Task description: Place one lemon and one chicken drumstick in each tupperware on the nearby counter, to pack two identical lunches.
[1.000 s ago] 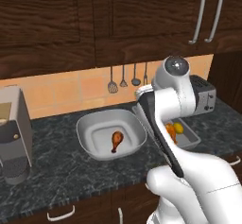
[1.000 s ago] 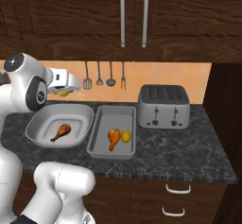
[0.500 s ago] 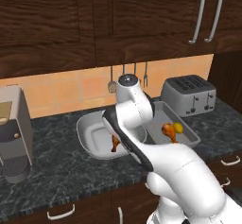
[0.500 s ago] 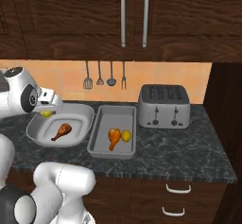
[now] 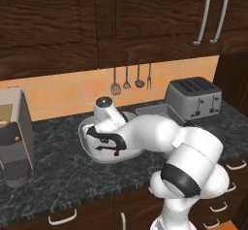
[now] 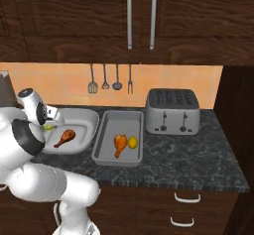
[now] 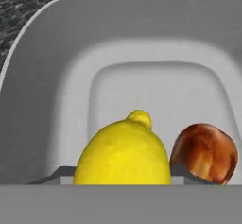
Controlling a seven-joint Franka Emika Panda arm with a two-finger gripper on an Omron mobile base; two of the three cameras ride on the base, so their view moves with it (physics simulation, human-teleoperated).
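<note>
Lemon (image 7: pixel 124 152) clamped in jaws, over white tupperware (image 7: pixel 71 76), beside drumstick (image 7: pixel 204 153).

The gripper (image 6: pixel 48 125) sits low over the left tupperware (image 6: pixel 88 121), with a lemon (image 7: pixel 124 154) right at its fingers and a drumstick (image 7: pixel 204 153) to that lemon's right in the hand view. Right of the hand, on the counter (image 6: pixel 198 160), the second tupperware (image 6: pixel 106 140) holds another drumstick (image 6: pixel 119 144) and lemon (image 6: pixel 133 142); a toaster (image 6: pixel 172 110) stands farther right.
</note>
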